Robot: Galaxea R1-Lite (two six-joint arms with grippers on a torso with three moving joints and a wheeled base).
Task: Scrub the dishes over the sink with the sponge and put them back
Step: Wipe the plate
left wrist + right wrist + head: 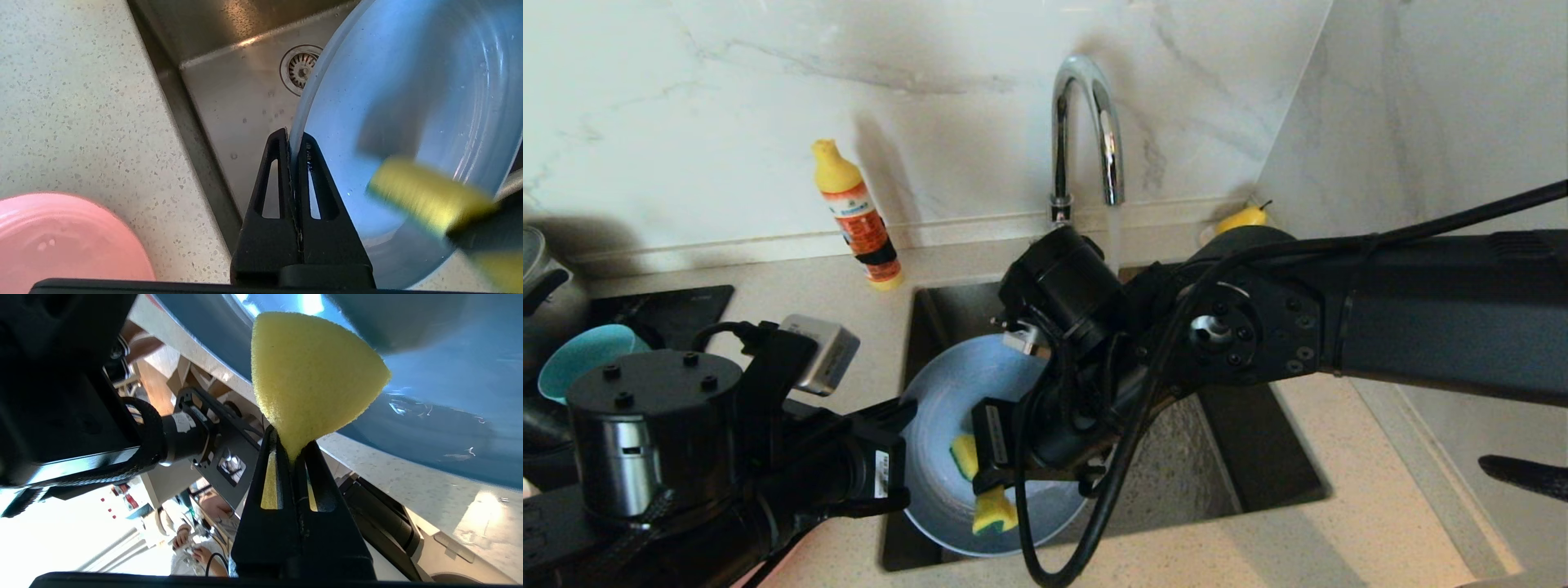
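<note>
While my left gripper (293, 141) pinches the grey-blue plate (947, 408) rim over the sink (245, 98) | right gripper (291, 449) clamps the sponge (310, 371) on it | risk: hard scrubbing levers the plate loose, thin grip tbh

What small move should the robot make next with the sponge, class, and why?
Probably another wipe across the plate's face. The left gripper is clamped on the rim of the grey-blue plate, holding it tilted over the sink, and the right gripper pinches the yellow sponge against the plate. Only part of the face lies under the sponge.
</note>
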